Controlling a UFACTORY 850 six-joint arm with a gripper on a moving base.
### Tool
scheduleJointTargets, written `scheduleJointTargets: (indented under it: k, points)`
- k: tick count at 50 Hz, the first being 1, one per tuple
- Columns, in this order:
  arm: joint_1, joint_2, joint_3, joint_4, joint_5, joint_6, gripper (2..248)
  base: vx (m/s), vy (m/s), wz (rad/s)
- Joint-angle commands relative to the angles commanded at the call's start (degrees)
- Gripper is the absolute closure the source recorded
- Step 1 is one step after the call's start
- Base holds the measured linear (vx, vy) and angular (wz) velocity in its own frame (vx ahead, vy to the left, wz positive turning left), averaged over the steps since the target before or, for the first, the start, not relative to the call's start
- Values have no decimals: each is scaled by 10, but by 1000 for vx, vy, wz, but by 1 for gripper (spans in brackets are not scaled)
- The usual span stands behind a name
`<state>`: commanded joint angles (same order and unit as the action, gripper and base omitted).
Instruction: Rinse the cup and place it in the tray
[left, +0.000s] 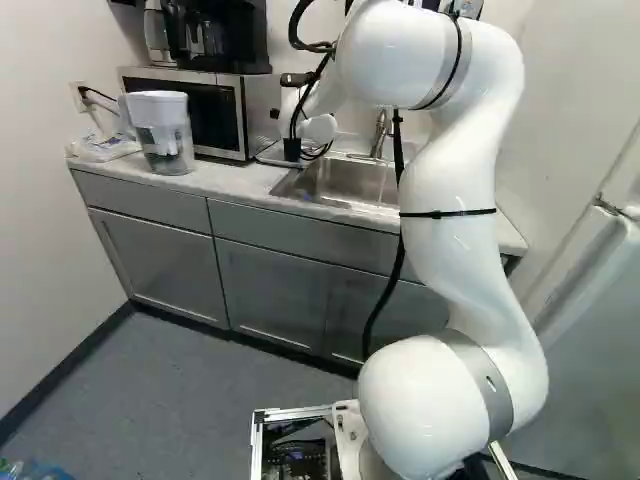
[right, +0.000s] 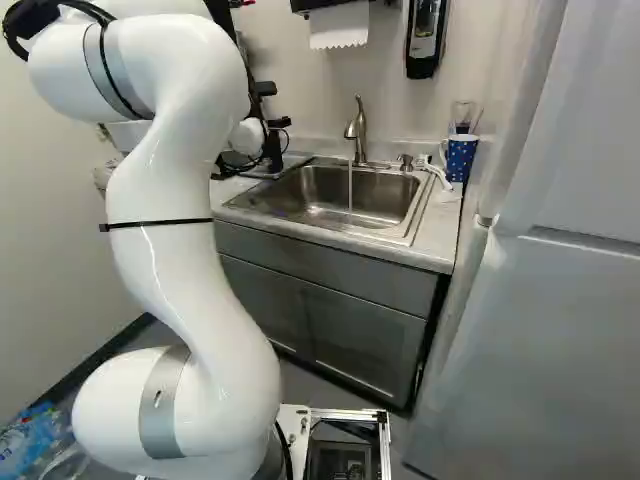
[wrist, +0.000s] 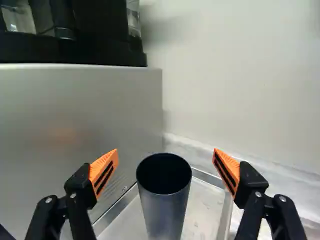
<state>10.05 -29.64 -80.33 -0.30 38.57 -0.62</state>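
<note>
Wrist view: fingers (wrist: 103, 172) are spread wide, nothing held; dark cup (wrist: 164, 212) is seen upright in tray (wrist: 206, 205), ahead between them.

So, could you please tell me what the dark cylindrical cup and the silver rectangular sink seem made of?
The dark grey cylindrical cup looks like satin-coated metal from its soft sheen, though plastic is possible. The silver rectangular sink looks like brushed stainless steel, given its blurred grey reflections.
</note>
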Motion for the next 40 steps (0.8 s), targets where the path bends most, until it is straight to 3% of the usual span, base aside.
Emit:
scheduleJointTargets:
  k: [40]
  points:
    - [0,17,-27,0,-20,0,3,0,0,0]
